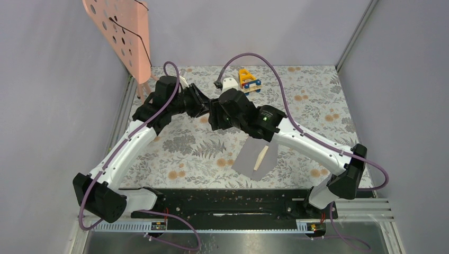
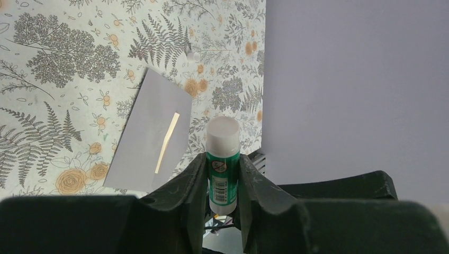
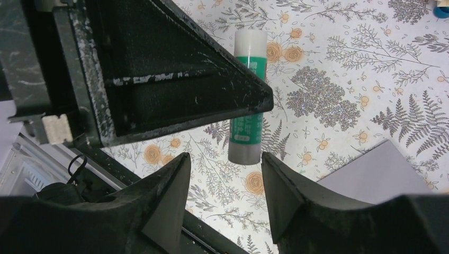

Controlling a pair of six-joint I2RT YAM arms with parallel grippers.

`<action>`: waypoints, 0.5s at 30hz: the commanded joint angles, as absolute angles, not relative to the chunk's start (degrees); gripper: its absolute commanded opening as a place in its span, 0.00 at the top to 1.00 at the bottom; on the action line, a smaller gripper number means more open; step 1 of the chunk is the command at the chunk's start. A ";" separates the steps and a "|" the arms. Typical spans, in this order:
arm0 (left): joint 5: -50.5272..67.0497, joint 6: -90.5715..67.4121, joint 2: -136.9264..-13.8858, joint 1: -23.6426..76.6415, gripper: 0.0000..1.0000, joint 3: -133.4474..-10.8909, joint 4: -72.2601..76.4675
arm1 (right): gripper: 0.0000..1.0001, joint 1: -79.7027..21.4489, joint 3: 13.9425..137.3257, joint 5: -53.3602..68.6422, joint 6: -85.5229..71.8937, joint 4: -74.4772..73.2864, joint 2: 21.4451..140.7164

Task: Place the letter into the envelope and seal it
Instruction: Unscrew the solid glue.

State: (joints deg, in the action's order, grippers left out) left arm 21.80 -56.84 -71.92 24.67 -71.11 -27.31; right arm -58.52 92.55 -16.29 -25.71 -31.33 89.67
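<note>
Gripping a green glue stick (image 2: 222, 159) with a white cap, the left pincer (image 2: 222, 161) has its two black fingers closed on the stick's labelled middle, and the capped end stands out past the fingertips. The right pincer (image 3: 222, 164) faces it over the middle of the floral-patterned counter (image 1: 317, 100). Its jaws stand apart with nothing between them, and one pale end of the stick lies just off the gap, apparently not touching either finger. The grey-lilac envelope (image 1: 254, 159) lies flat on the counter, near its front edge and right of centre, just below the right arm's forearm and apart from both pincers. A thin tan strip (image 1: 261, 157) shows along its face. At the far side of the counter sit a yellow-and-blue toy (image 1: 249, 79) and a small white object (image 1: 229, 83).
</note>
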 commanded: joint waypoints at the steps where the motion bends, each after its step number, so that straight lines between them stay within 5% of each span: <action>1: 21.76 -56.70 -69.88 24.79 1.00 -72.00 -25.05 | 0.41 -58.82 93.34 -17.91 -25.78 -29.19 90.29; 15: 22.88 -57.04 -69.76 24.74 1.00 -71.90 -24.18 | 0.51 -58.27 94.47 -18.54 -25.15 -29.60 91.27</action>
State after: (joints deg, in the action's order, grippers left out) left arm 22.04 -56.95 -71.59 24.67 -71.11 -27.27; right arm -58.50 92.55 -16.97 -25.65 -30.96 91.13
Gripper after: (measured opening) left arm 0.242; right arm 0.509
